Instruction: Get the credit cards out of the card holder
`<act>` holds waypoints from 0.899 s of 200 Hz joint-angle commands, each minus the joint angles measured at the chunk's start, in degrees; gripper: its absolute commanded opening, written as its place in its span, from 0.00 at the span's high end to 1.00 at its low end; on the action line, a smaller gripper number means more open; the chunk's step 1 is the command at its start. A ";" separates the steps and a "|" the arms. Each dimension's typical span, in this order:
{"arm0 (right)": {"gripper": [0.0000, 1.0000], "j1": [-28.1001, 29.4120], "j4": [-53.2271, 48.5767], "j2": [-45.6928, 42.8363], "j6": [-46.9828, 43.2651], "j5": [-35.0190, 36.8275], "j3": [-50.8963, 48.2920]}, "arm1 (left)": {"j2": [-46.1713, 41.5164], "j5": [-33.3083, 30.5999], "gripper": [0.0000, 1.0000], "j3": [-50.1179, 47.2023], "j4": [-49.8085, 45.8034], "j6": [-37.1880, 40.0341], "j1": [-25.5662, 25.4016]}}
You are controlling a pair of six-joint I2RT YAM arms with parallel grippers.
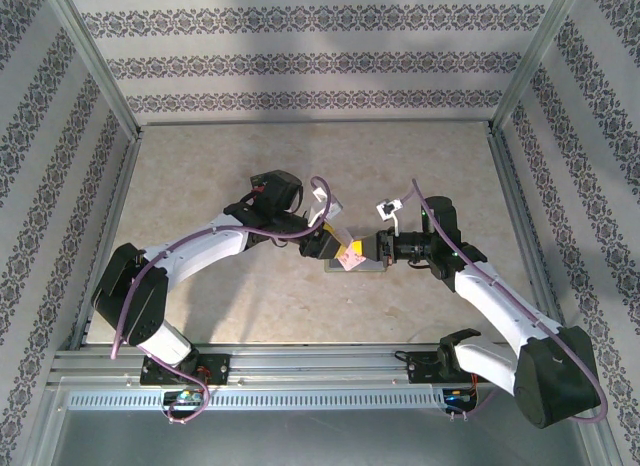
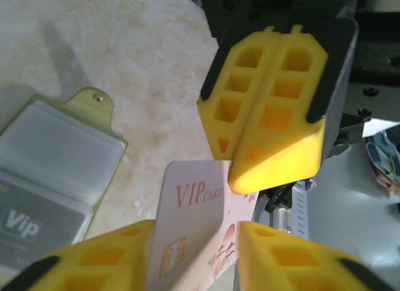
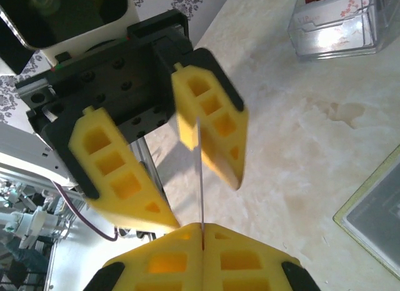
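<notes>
- Top external: high behind both arm bases, looking down over the whole surface (image 1: 300,176).
- Left wrist: close behind the left claw (image 2: 194,253), facing the right claw (image 2: 250,157).
- Right wrist: close, facing back; both share the credit card (image 2: 194,203).

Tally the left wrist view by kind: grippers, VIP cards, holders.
Grippers: 2 (left gripper, right gripper)
VIP cards: 2 (pink card, grey card)
Holders: 1 (holder)
Total: 5
</notes>
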 commanded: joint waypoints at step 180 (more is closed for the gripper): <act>0.66 4.51 20.98 -7.57 8.74 3.81 -3.07 | -11.58 1.34 1.00 -15.26 47.72 -27.32 3.08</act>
